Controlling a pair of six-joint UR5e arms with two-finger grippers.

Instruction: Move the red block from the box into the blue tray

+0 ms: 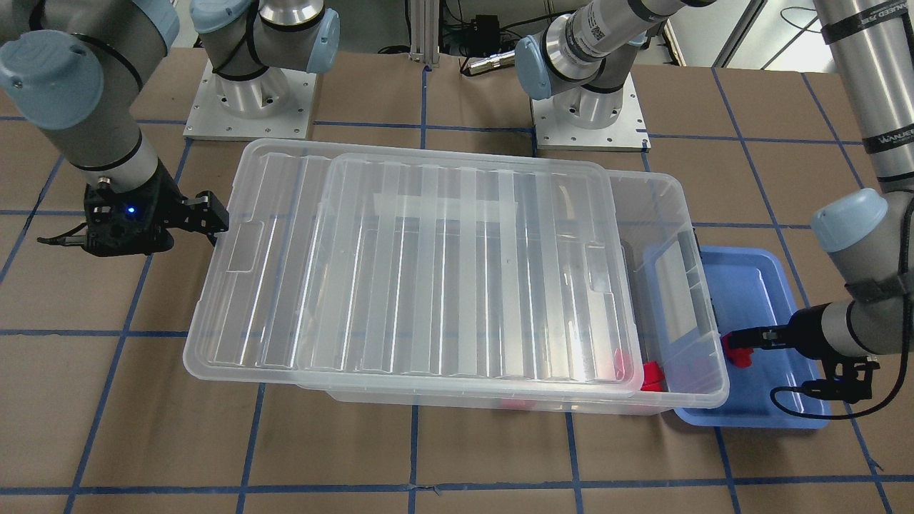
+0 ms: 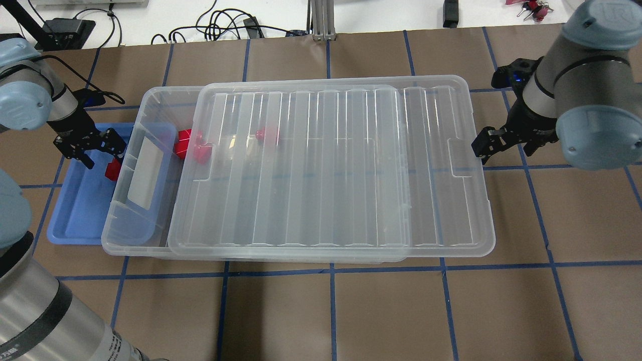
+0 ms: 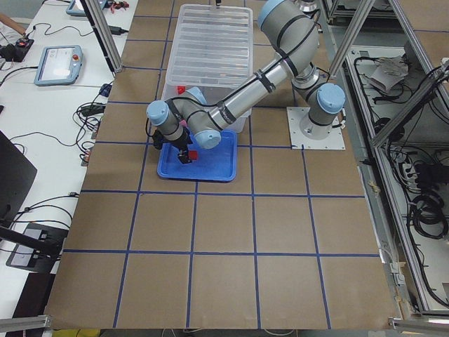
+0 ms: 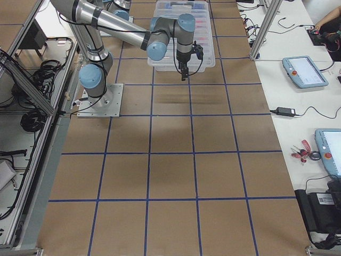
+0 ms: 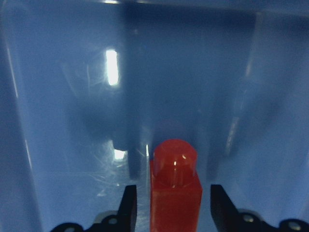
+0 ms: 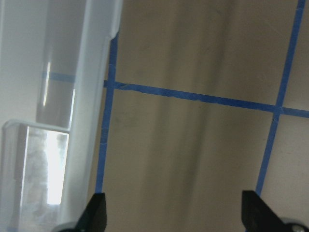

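The blue tray (image 2: pixel 79 210) lies on the table at the box's end, partly under its rim. My left gripper (image 2: pixel 106 158) is low inside the tray, open, with a red block (image 2: pixel 112 171) between its fingers. In the left wrist view the block (image 5: pixel 175 193) stands upright with a gap to each finger (image 5: pixel 129 203). The box (image 2: pixel 150 100) has its ribbed lid (image 2: pixel 326 165) slid off toward my right side, leaving the tray end uncovered. More red blocks (image 2: pixel 193 145) lie in the box. My right gripper (image 2: pixel 484 145) is open and empty beside the lid's far end.
Another red block (image 2: pixel 266 134) shows through the lid. The lid overhangs the box on my right side. Brown table (image 2: pixel 331 311) with blue tape lines lies in front of the box. The arms' base plates (image 1: pixel 250 107) stand behind the box.
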